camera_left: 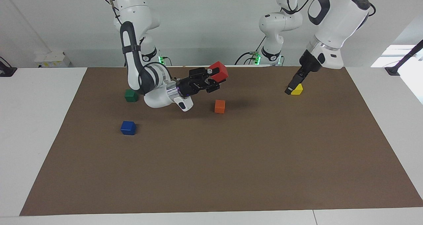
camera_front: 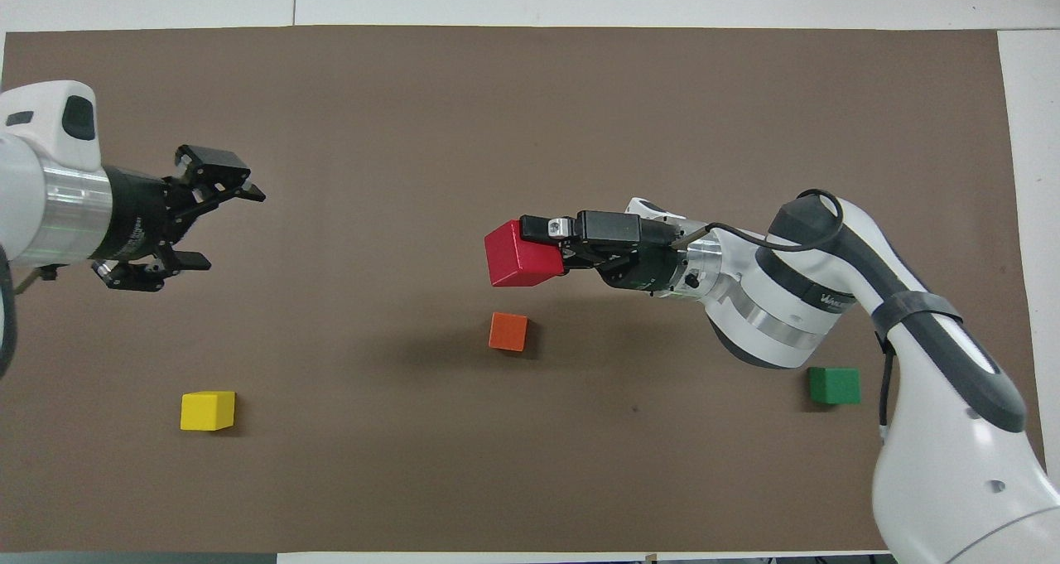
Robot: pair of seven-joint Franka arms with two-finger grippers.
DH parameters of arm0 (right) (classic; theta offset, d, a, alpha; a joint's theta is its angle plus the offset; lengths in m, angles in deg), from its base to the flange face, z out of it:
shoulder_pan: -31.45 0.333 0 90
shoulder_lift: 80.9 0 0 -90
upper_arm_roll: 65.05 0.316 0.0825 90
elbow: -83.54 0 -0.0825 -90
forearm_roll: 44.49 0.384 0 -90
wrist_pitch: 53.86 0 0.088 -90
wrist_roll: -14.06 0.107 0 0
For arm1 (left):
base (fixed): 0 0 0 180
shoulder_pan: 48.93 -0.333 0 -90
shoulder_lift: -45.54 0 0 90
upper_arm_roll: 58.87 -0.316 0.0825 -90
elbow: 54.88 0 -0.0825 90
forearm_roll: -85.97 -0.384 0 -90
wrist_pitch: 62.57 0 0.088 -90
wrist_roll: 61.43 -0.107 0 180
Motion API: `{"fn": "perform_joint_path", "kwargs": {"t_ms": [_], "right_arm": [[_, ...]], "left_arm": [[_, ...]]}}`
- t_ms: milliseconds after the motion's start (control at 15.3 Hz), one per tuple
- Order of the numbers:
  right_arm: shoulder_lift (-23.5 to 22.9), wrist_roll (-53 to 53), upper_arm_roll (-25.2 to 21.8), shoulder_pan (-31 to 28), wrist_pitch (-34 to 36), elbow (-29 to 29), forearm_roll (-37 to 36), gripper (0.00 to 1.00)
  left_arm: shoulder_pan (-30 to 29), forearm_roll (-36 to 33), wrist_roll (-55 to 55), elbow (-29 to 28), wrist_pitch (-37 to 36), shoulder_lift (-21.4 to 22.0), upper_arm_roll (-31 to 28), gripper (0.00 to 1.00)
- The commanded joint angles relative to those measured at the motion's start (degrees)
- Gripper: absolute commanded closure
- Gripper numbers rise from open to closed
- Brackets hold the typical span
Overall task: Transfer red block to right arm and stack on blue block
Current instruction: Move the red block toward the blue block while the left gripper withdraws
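My right gripper (camera_left: 215,77) is shut on the red block (camera_left: 219,71) and holds it in the air over the middle of the brown mat, above and beside the orange block (camera_left: 219,106). In the overhead view the red block (camera_front: 520,255) sticks out past the right gripper (camera_front: 553,245). The blue block (camera_left: 128,128) lies on the mat toward the right arm's end, farther from the robots than the green block (camera_left: 131,95). It is hidden under the right arm in the overhead view. My left gripper (camera_front: 225,224) is open and empty, raised over the mat by the yellow block (camera_front: 208,410).
The orange block (camera_front: 508,331) lies near the mat's middle. The green block (camera_front: 834,384) lies near the right arm's base. The yellow block (camera_left: 297,89) lies under the left gripper (camera_left: 290,89) as the facing view shows it. The brown mat (camera_left: 231,172) covers most of the white table.
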Motion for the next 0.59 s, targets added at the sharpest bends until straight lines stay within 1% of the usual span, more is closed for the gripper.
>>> {"fn": "perform_joint_path", "kwargs": {"t_ms": [0, 130, 261, 326, 457, 522], "right_arm": [[7.36, 6.68, 0.19, -2.63, -10.22, 0.68, -10.92, 1.0], [10.36, 13.27, 0.19, -4.12, -14.29, 3.05, -19.79, 1.0], [11.25, 17.94, 0.1, -5.88, -15.36, 6.03, -28.41, 1.0], [11.34, 19.78, 0.01, -6.58, -15.45, 7.35, -32.54, 1.0], [11.95, 21.38, -0.16, -7.11, -15.71, 8.68, -40.98, 1.0], [12.3, 21.56, -0.25, -7.38, -16.32, 8.94, -45.63, 1.0]], "left_arm": [[-2.7, -8.12, -12.02, 3.55, -0.51, -2.18, 0.36, 0.0], [-2.43, -15.25, -18.08, 6.54, -3.23, -3.59, 0.44, 0.0], [-2.87, -17.29, -26.42, 10.84, -7.53, -5.52, 0.36, 0.0], [-2.79, -18.43, -29.34, 13.91, -10.68, -7.09, 0.36, 0.0], [-2.08, -23.08, -30.16, 20.93, -17.54, -11.05, 0.97, 0.0], [-2.17, -23.62, -30.33, 25.06, -20.61, -12.98, 1.06, 0.0]]}}
